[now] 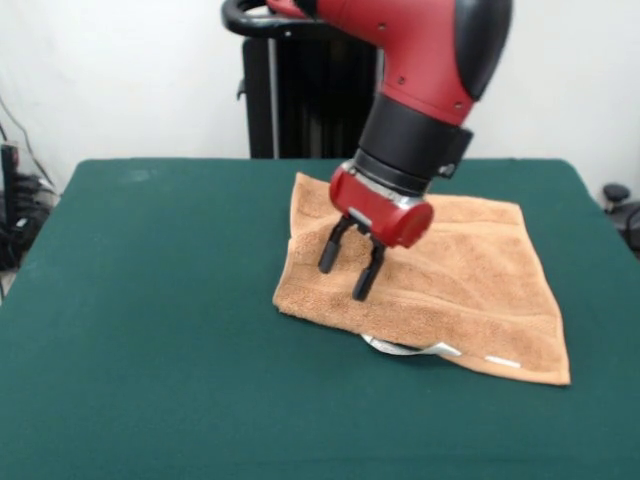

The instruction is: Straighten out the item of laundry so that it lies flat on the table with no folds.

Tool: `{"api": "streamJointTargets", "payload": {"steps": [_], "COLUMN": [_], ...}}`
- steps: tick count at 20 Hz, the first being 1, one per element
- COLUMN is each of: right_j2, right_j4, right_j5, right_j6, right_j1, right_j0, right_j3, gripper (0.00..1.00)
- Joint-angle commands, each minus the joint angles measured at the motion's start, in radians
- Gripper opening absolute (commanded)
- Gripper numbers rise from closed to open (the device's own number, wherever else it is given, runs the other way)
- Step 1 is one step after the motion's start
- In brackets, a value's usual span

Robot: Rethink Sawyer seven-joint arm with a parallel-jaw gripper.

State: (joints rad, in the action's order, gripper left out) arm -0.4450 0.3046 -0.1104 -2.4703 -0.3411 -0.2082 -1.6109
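The tan-orange terry towel lies on the dark green table, right of the middle. It is mostly spread out. Its near edge lies over a curved, silvery object peeking out from under it. The woven border band runs along the near side. My gripper hangs from the red and black arm over the towel's left part. Its two black fingers are apart and hold nothing, with the tips well above the cloth.
The robot's black pedestal stands behind the table's far edge. Cables and dark gear sit past the left edge, and a dark object sits past the right edge. Bare green table surrounds the towel on the left and near sides.
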Motion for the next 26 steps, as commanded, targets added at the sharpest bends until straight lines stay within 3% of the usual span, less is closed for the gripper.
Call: {"api": "streamJointTargets", "payload": {"steps": [1,9,18,26], "right_j2": [0.221,0.201,0.35,0.354], "right_j4": [-0.073,-0.079,-0.09,-0.105], "right_j5": [-0.096,-0.106,-0.228,-0.199], "right_j6": [0.011,-0.047,0.015,-0.016], "right_j1": [0.021,0.026,-0.018,-0.006], "right_j0": [0.101,0.078,0.192,0.19], "right_j3": [-0.061,-0.058,-0.13,-0.127], "gripper": [1.0,1.0,1.0,1.0]}}
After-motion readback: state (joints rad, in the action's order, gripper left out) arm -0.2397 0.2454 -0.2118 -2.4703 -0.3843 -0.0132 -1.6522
